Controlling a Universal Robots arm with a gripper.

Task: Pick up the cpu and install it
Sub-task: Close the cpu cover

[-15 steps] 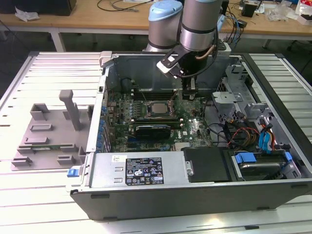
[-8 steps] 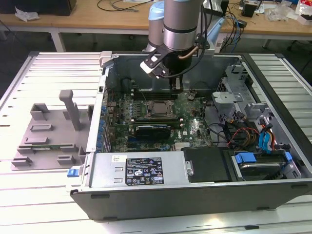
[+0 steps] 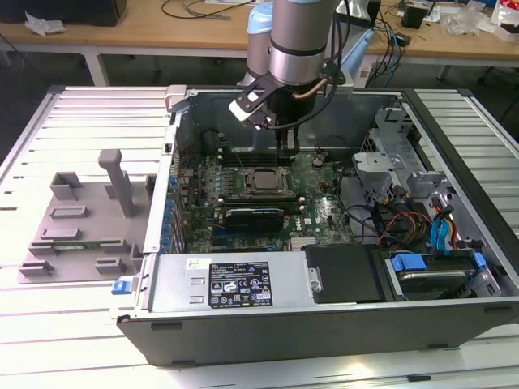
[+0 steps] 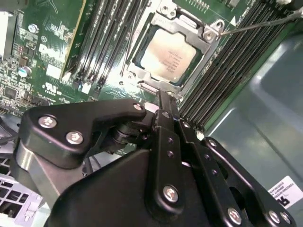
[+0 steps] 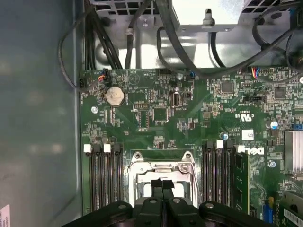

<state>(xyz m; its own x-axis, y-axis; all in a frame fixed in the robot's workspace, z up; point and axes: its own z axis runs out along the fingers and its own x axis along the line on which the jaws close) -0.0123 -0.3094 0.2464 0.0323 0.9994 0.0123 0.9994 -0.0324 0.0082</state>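
The cpu (image 4: 168,54), a small square chip with a pale metal top, lies flat in its socket on the green motherboard (image 5: 161,113), framed by the socket's metal plate (image 5: 161,169). In the exterior view the cpu (image 3: 261,181) sits mid-board inside the open computer case (image 3: 324,320). My gripper (image 4: 162,94) is shut with nothing between its fingers. Its tips are at the socket frame's edge, beside the cpu and not over the chip's top. The gripper (image 3: 285,147) hangs from the arm just behind the socket, and its fingertips (image 5: 162,183) meet above the frame.
Memory slots (image 5: 102,175) flank the socket on both sides. A thin metal lever (image 4: 258,22) runs along the socket. A black module (image 3: 255,216) lies in front of it. Cables (image 3: 397,223) and drive bays fill the exterior view's right. A grey plastic tray (image 3: 81,219) stands outside the case.
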